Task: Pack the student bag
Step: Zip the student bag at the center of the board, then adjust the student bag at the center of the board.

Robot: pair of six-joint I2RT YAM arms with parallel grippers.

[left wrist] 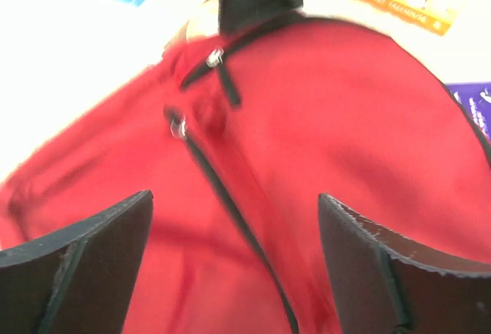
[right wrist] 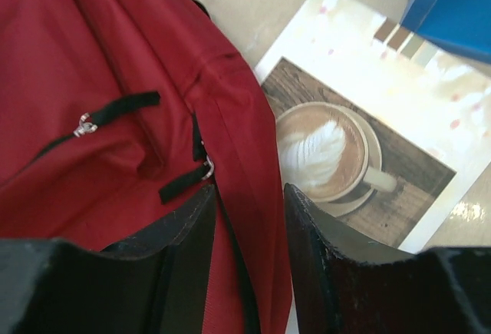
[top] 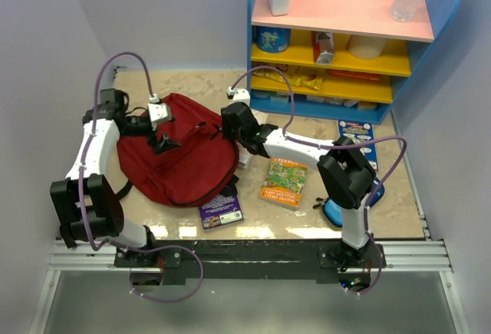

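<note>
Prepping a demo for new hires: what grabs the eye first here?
The dark red backpack sprawled left of centre on the table, with both arms over it: the left gripper open above its front, the right gripper straddling its edge beside a book with a latte photo cover. Next, the blue shelf unit at the far right, with pink and yellow boards.

Matt dark red cloth student bag (top: 180, 157), shiny metal zipper pulls (left wrist: 178, 127), glossy paper book cover (right wrist: 345, 157).
</note>
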